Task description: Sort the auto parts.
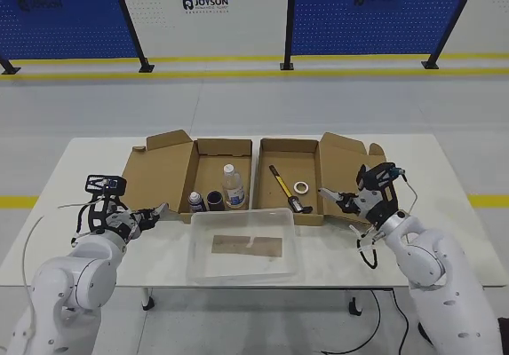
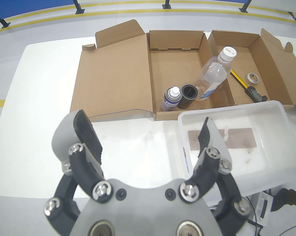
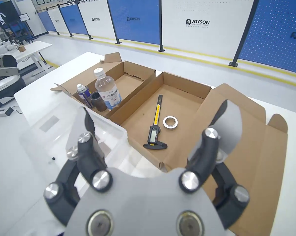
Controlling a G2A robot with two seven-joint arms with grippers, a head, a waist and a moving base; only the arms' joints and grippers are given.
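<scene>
A white bench [image 1: 76, 177] seen from above, with two open cardboard boxes side by side at its middle and a clear plastic tray in front of them; I describe it from left to right.

At the left, my left pincer [image 2: 142, 123] hangs above the bare bench, its fingers spread wide apart; it sits just in front of the left box's folded-out lid and beside the tray's left end.

The left box [image 1: 161, 169] comes next; three things stand together at its front edge: a small spray can [image 1: 195, 201] with a white cap, a short black cylinder [image 1: 215, 200] with an open top just beside it, and a clear bottle [image 1: 233, 186] with a white cap, upright near the wall shared with the other box.

The tray [image 1: 196, 248] lies in front of the two boxes, touching or nearly touching their front edges; a brown rectangular patch [image 1: 248, 246] shows on its floor.

The right box [image 1: 343, 164] holds a caliper [image 3: 154, 124] with a yellow scale, lying flat, and a metal ring [image 3: 170, 122] just beside it, not touching.

At the right, my right pincer [image 1: 330, 196] hangs over the right box's front corner and folded-out lid, fingers likewise spread apart.
</scene>
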